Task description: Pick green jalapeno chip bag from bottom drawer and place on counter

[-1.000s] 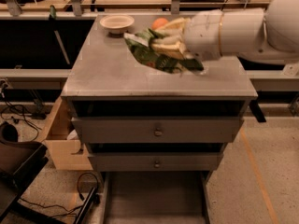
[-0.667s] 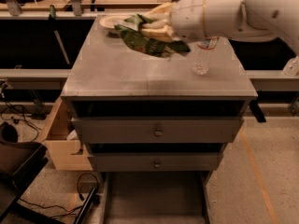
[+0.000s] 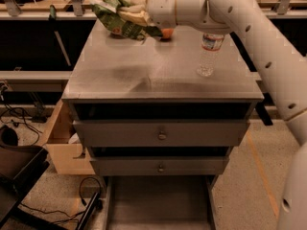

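Over back-left of counter: gripper (image 3: 129, 14) sits here; white arm (image 3: 249, 37) reaches in from the right, across the back edge.
Grip: tan fingers (image 3: 136, 17) clamped on the bag, crinkled foil bunched betw. them.
Task item: green jalapeno chip bag (image 3: 120, 25), in the gripper, hanging out to the left of the wrist, tilted, dark panel w/ pale lettering facing me. I can't tell if its low edge touches the top or clears it.
Surface: counter (image 3: 158, 80), flat grey metal; bare middle and front, dark smudge left of centre.
Beside wrist: small orange object (image 3: 167, 32) on the top, just right of the bag, partly hidden under the arm; can't ID it.
Right side: clear water bottle (image 3: 208, 51), upright, red-and-white label, well apart from the bag, under the forearm from my view.
Cabinet front: two knobbed drawers (image 3: 160, 134), both pushed in.
Lowest level: bottom drawer (image 3: 158, 202), pulled out toward me, flat grey floor showing.
Left of cabinet: cardboard box (image 3: 62, 150) against the side, cables (image 3: 29, 116) on the floor near it.
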Tool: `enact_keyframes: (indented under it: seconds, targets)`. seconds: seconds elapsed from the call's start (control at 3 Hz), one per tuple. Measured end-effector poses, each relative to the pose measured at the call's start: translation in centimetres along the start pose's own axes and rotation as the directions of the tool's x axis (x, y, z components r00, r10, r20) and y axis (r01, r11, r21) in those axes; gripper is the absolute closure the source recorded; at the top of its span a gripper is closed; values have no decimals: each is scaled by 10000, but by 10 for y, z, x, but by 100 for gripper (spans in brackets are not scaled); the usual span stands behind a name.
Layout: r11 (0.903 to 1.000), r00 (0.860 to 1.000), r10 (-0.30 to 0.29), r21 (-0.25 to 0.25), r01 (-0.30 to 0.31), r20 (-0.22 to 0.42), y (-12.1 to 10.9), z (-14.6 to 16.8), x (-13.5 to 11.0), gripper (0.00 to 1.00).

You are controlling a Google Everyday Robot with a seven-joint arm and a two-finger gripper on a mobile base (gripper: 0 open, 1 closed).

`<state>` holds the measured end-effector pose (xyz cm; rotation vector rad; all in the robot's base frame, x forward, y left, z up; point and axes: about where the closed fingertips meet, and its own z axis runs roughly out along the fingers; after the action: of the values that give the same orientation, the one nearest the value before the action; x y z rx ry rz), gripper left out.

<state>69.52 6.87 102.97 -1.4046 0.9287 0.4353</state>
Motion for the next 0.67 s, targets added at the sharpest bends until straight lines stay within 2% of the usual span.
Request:
enact_keyframes:
  seconds: [0.33, 0.67]
  targets:
    - [10000, 10000, -25, -1, 25, 36, -1, 2, 1, 83]
    - [10000, 10000, -26, -37, 26, 75, 0, 5, 0, 60]
